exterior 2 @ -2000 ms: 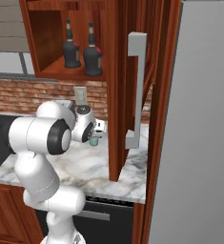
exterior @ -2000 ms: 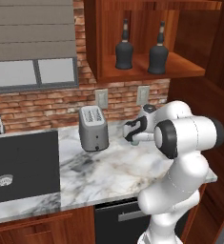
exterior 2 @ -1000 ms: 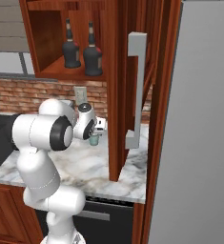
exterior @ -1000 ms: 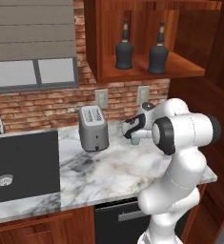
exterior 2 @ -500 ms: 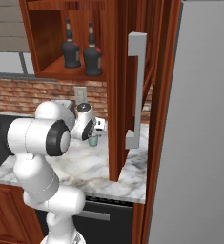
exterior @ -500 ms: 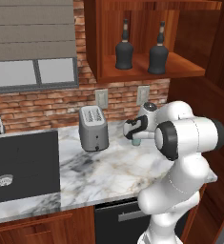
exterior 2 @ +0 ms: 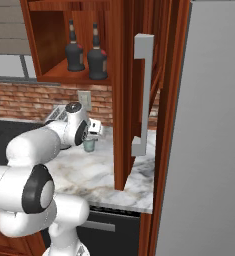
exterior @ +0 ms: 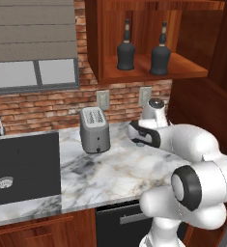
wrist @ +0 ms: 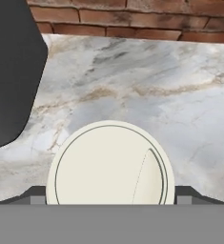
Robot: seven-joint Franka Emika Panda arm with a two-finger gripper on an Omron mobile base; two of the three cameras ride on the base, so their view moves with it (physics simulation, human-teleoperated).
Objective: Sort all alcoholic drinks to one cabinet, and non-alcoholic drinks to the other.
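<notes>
The grey refrigerator [exterior 2: 209,125] fills the right side of the right base view, beside the cabinet's open wooden door, which has a pale handle [exterior 2: 141,95] and hangs over the marble table [exterior: 110,169]. Above the table hangs the wide wooden cabinet [exterior: 192,72], open at the front, with the two black bottles [exterior: 126,50] standing side by side on its shelf. A brick wall [exterior: 42,103] with two outlets runs behind the table, and the dark sink [exterior: 23,166] is set into the table's left end. The grey toaster [exterior: 94,130] stands near the wall, well left of the arm's wrist.

The arm bends low over the table near the wooden door, and its wrist hides most of what lies under it in the left base view. The tool [exterior 2: 91,134] hangs directly above the pale green cup [exterior 2: 89,145], which is held upright off the table. In the hand view the cup's white lid [wrist: 111,164] lies between the two fingertips [wrist: 35,196], which stand wide apart either side of it and grip it.
</notes>
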